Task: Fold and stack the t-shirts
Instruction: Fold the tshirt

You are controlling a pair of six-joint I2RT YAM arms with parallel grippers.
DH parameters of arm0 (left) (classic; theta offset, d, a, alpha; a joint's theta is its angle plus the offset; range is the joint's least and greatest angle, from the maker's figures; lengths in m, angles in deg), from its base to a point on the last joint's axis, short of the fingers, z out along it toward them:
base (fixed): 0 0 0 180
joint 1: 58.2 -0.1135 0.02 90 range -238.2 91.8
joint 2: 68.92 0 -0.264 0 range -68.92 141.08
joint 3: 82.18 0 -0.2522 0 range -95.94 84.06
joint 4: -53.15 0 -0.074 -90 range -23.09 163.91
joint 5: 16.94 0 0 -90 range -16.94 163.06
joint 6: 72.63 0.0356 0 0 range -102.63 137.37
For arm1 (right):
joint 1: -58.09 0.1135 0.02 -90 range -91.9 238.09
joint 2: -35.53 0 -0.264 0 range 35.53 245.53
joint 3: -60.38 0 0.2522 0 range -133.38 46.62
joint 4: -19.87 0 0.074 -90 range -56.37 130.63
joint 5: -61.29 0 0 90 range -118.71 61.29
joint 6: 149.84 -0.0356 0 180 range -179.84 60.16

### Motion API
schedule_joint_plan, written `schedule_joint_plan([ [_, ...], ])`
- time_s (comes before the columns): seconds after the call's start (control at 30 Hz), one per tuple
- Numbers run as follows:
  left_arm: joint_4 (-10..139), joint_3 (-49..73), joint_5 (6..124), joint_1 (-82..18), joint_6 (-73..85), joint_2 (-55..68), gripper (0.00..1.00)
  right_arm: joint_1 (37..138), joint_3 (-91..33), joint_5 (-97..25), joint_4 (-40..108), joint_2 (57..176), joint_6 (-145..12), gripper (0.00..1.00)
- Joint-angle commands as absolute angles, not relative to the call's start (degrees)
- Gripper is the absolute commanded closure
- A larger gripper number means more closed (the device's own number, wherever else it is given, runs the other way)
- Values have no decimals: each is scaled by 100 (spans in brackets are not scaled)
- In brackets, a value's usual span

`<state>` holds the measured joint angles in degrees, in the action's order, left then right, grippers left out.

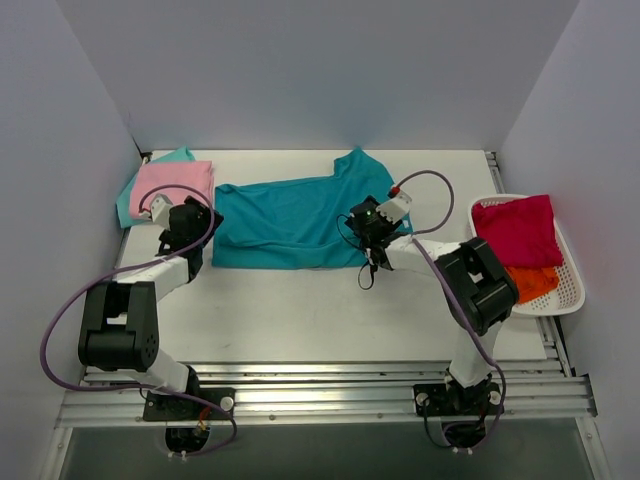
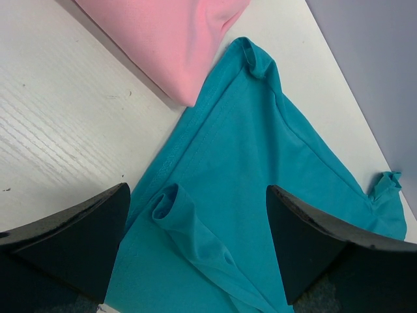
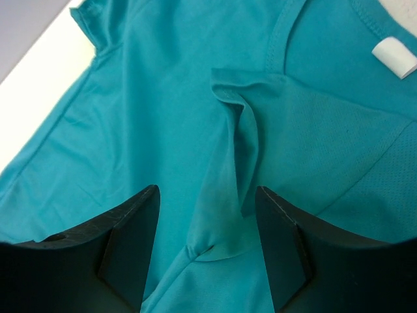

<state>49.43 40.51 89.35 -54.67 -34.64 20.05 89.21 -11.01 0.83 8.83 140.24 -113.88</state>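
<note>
A large teal t-shirt point(image 1: 285, 222) lies spread across the middle of the table. A folded pink t-shirt point(image 1: 176, 185) lies at the back left on a light mint-teal one point(image 1: 126, 203). My left gripper point(image 1: 200, 232) is open over the teal shirt's left edge, its jaws either side of a rolled fold point(image 2: 189, 228). The pink shirt point(image 2: 163, 39) lies just beyond. My right gripper point(image 1: 362, 230) is open over the shirt's right side, near the collar. Its jaws stand either side of a raised crease point(image 3: 225, 195). A crimson shirt point(image 1: 515, 230) and an orange one point(image 1: 533, 282) lie in a basket.
The white basket point(image 1: 570, 290) stands at the table's right edge. White walls close in the table on the left, back and right. A white label point(image 3: 394, 57) shows inside the teal shirt's collar. Purple cables loop from both arms.
</note>
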Motion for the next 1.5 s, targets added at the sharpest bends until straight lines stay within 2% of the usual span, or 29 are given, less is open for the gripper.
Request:
schedule_joint_plan([
  [0.0, 4634, 4064, 8905, -5521, -3387, 1906, 6, 8894, -1068, 99, 779, 14179, -11468, 44],
  [0.23, 4608, 4108, 8905, -5556, -3387, 1888, 6, 8894, -1148, -15, 691, 14434, -11495, 48],
  [0.43, 4582, 4108, 8905, -5574, -3387, 1906, 6, 8894, -1262, -94, 621, 14610, -11477, 60],
  [0.5, 4582, 4108, 8896, -5583, -3387, 1923, 6, 8886, -1306, -146, 559, 14663, -11442, 74],
  [0.53, 4573, 4108, 8888, -5591, -3387, 1923, 6, 8894, -1349, -173, 542, 14724, -11425, 87],
  [0.6, 4564, 4125, 8887, -5609, -3379, 1932, 6, 8886, -1411, -252, 515, 14777, -11407, 98],
  [0.63, 4547, 4134, 8879, -5618, -3387, 1941, 6, 8894, -1472, -270, 524, 14829, -11398, 100],
  [0.97, 4467, 4143, 8826, -5697, -3387, 2002, 6, 8886, -1763, -209, 787, 14716, -11284, 100],
  [1.2, 4423, 4125, 8765, -5758, -3387, 2090, 6, 8859, -2447, -191, 1068, 15031, -11161, 100],
  [1.3, 4423, 4117, 8756, -5785, -3387, 2090, 6, 8824, -2746, -182, 1227, 15321, -11099, 89],
  [1.33, 4415, 4117, 8747, -5794, -3387, 2090, 6, 8815, -2956, -182, 1279, 15496, -11082, 80],
  [1.4, 4388, 4125, 8738, -5794, -3387, 2090, 6, 8772, -3125, -182, 1341, 15760, -11055, 72],
  [1.47, 4362, 4143, 8721, -5794, -3387, 2108, 6, 8736, -3406, -199, 1455, 15936, -11047, 57],
])
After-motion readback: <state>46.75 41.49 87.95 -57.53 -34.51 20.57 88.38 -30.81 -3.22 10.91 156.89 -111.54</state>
